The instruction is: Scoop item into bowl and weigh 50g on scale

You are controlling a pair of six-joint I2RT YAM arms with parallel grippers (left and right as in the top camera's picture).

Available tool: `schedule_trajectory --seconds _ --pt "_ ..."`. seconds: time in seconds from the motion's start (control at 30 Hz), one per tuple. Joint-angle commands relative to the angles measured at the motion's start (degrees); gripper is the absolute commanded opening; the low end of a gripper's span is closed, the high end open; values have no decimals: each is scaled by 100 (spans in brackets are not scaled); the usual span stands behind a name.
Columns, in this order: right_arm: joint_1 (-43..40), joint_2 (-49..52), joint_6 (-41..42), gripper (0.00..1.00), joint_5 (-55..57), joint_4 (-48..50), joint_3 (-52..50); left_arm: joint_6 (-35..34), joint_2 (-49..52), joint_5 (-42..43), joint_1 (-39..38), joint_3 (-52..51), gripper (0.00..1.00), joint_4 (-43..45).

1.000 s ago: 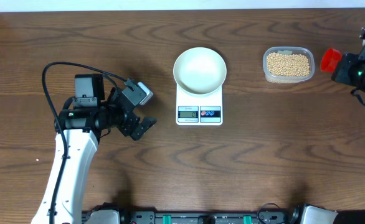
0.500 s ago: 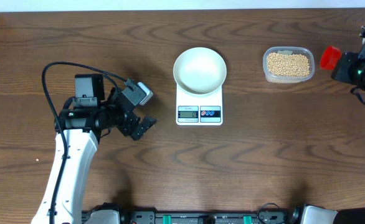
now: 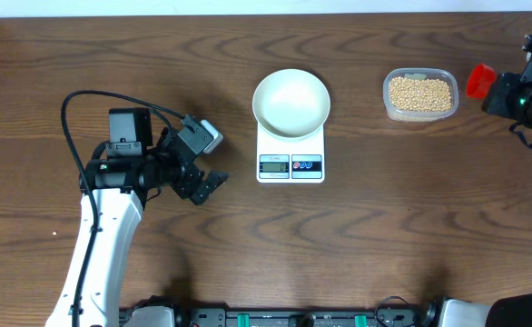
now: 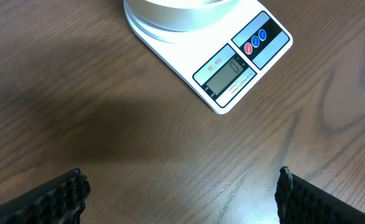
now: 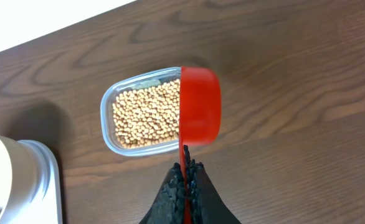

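The white bowl (image 3: 290, 103) stands empty on the white scale (image 3: 290, 164) at mid-table. Beige beans (image 3: 419, 94) fill a clear plastic tub (image 3: 389, 111) to its right. My right gripper (image 3: 499, 90) is shut on the thin handle of a red scoop (image 3: 480, 83), just right of the tub. In the right wrist view the scoop (image 5: 200, 106) hangs over the tub's right end and the beans (image 5: 144, 115), with the gripper (image 5: 185, 171) clamped on the handle. My left gripper (image 3: 213, 160) is open and empty left of the scale (image 4: 241, 59); its jaws stand wide apart (image 4: 181, 186).
The table's far edge runs just behind the tub (image 5: 111, 130). My left arm and its black cable (image 3: 112, 100) occupy the left side. The scale's display (image 4: 227, 76) faces the front edge.
The right gripper with the red scoop has drifted slightly toward the table's far edge. The left arm, bowl, scale and tub have not moved.
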Motion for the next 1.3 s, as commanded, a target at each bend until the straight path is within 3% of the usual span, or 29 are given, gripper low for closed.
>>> schedule_trajectory --seconds 0.0,1.27 --pt "-28 50 -94 1 -63 22 133 -7 -11 -28 -17 -4 98 -2" --pt "-28 50 -90 1 -66 17 133 -7 -11 210 -17 -7 98 195"
